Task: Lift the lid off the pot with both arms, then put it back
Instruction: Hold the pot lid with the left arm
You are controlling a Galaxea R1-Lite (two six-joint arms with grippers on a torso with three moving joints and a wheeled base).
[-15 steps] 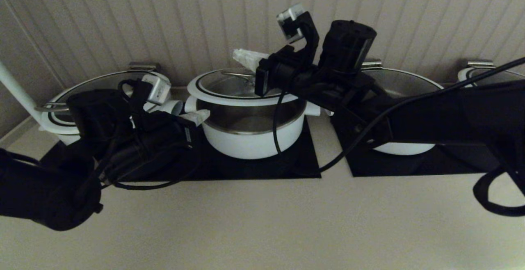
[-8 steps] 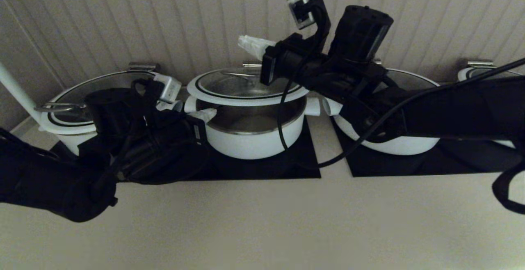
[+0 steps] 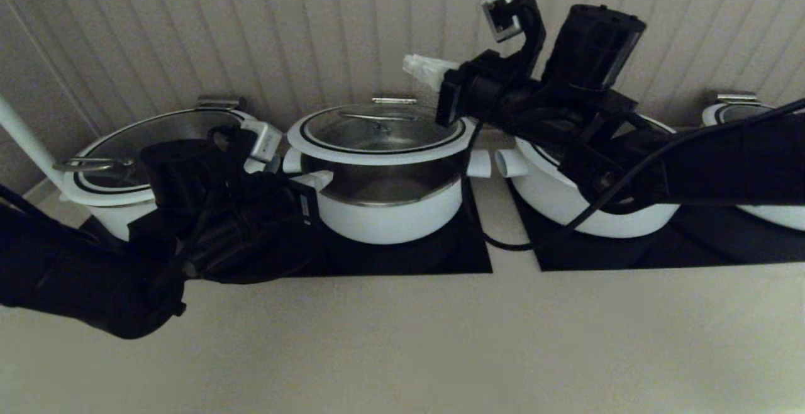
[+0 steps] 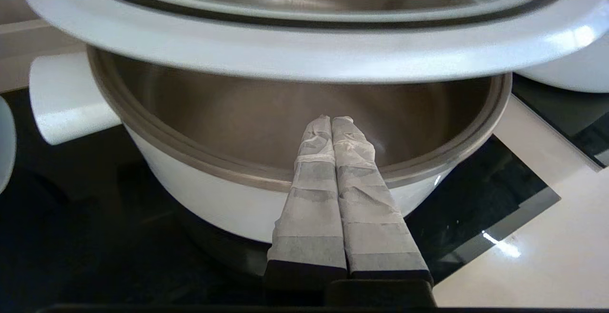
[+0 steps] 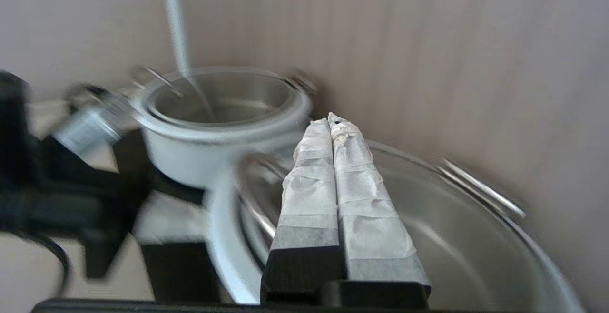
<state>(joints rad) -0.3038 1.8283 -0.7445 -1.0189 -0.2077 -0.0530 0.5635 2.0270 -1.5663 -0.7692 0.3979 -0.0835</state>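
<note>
The white pot point(image 3: 390, 219) stands on a black mat in the middle. The glass lid point(image 3: 377, 148) lies tilted over it, its front edge raised so the steel inside shows. My left gripper point(image 3: 319, 179) is shut and empty at the pot's left front. In the left wrist view its fingertips point(image 4: 331, 119) reach over the pot's rim point(image 4: 214, 203), just under the lid's white rim point(image 4: 304, 51); I cannot tell whether they touch it. My right gripper point(image 3: 415, 65) is shut and empty in the air. It hangs above the lid point(image 5: 476, 256), clear of it.
A wider lidded pot point(image 3: 107, 175) stands at the left and another wide pot point(image 3: 597, 206) at the right, close beside the middle one. A third lid point(image 3: 742, 112) shows far right. The ribbed wall is right behind them. A white pole point(image 3: 25, 143) leans at the left.
My right gripper has risen and drawn back to the right, away from the lid. My left arm has moved right, bringing its shut fingers up to the pot's rim. The lid stays tilted.
</note>
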